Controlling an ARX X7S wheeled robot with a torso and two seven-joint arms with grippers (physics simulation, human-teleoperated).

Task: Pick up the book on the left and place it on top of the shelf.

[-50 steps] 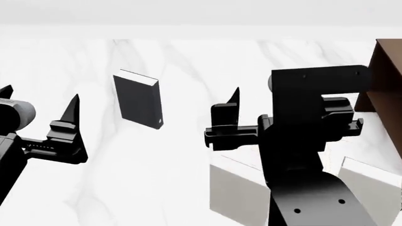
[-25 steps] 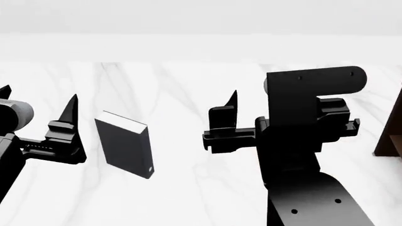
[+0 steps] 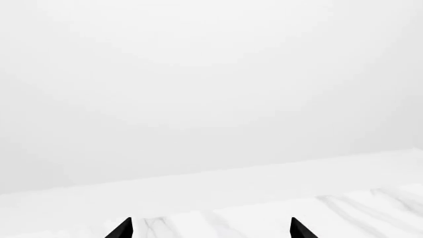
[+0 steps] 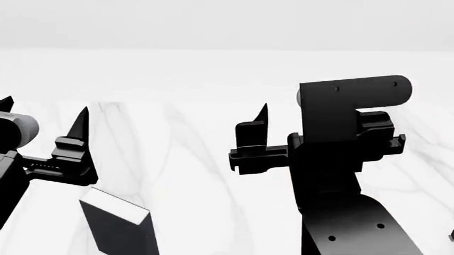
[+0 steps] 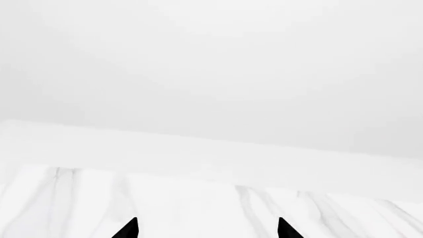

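Dark-covered, the book (image 4: 117, 226) stands near-left on the marble table (image 4: 191, 159), ungrasped. Both grippers, left (image 4: 42, 119) and right (image 4: 264, 114), seem spread wide, empty. Next: lower the left gripper onto it.

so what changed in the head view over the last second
The view itself shifted: the book slid from upper centre-left to the bottom-left edge, and the shelf and pale books that showed at the right a second ago have left the frame. More far wall shows above the marble table. Nothing was grasped. The left gripper and right gripper kept their places in the frame, both empty, jaws apart.
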